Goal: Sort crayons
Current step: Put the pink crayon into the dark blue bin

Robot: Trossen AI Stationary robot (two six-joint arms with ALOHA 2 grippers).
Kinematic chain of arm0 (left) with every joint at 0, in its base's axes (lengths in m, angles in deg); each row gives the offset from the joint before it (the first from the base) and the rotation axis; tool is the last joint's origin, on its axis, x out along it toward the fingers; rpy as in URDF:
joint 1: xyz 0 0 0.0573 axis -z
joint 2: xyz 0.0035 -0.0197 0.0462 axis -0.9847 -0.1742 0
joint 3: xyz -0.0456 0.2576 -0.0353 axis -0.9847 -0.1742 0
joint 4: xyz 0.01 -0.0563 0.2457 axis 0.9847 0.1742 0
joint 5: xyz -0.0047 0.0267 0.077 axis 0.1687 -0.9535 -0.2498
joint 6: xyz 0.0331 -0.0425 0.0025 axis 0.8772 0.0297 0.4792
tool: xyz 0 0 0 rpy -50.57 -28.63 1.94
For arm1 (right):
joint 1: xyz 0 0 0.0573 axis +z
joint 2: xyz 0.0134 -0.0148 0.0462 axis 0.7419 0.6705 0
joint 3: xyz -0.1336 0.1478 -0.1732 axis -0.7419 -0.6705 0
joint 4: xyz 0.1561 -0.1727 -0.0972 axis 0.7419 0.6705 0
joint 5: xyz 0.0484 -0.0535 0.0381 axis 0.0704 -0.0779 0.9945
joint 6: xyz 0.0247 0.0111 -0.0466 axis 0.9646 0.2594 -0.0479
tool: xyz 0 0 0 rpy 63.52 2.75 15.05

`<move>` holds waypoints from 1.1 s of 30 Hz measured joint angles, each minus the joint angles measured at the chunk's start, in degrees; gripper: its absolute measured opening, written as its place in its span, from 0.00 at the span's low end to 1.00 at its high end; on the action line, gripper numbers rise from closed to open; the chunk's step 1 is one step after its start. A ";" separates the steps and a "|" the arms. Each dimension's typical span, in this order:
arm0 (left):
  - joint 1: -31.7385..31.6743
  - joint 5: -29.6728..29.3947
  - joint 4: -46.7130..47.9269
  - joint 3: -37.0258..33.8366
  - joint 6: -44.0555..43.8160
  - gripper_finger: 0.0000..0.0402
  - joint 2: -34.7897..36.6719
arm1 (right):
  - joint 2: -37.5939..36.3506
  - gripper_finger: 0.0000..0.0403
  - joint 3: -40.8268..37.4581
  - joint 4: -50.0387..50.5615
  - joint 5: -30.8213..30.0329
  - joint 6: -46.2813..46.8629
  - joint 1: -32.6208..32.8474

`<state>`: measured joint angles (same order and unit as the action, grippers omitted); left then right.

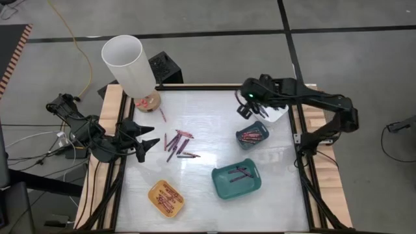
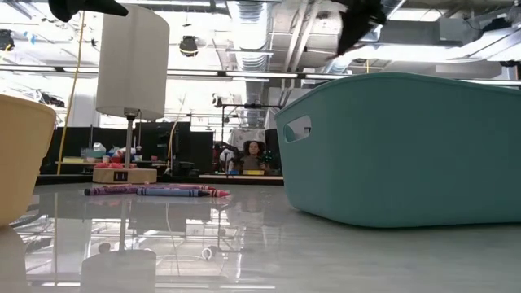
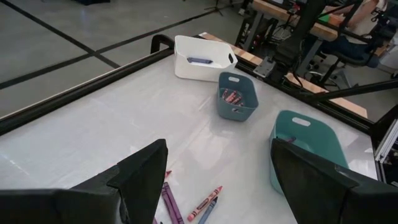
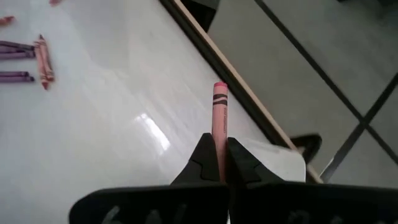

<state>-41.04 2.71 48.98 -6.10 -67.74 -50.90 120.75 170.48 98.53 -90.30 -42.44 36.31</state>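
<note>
A grey concrete floor [image 1: 195,19] crossed by dark seams surrounds the glossy white counter [image 1: 208,195], whose wooden edges show at left and right. Overhead, silver ducts [image 2: 252,24] and pipes run beneath a bright ceiling. Far back, a person [image 2: 254,156] sits among dark cluttered benches.

Loose crayons [image 1: 177,144] lie near the centre of the surface [image 1: 208,123], just right of the left end effector [image 1: 148,135]. A lamp [image 1: 130,65] stands at the far left corner. Four trays: one [image 1: 166,198] near left, one [image 1: 236,181] near right, one [image 1: 252,135] right of centre, one [image 1: 278,114] beyond it under the right end effector [image 1: 244,109].
</note>
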 joint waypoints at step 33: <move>0.01 -1.66 0.22 0.00 0.66 0.69 -0.02 | -15.31 0.00 -53.74 -33.89 5.81 -4.48 16.80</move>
<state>-41.03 1.05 49.19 -6.10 -67.08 -50.92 105.43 116.74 64.64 -84.49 -46.91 53.11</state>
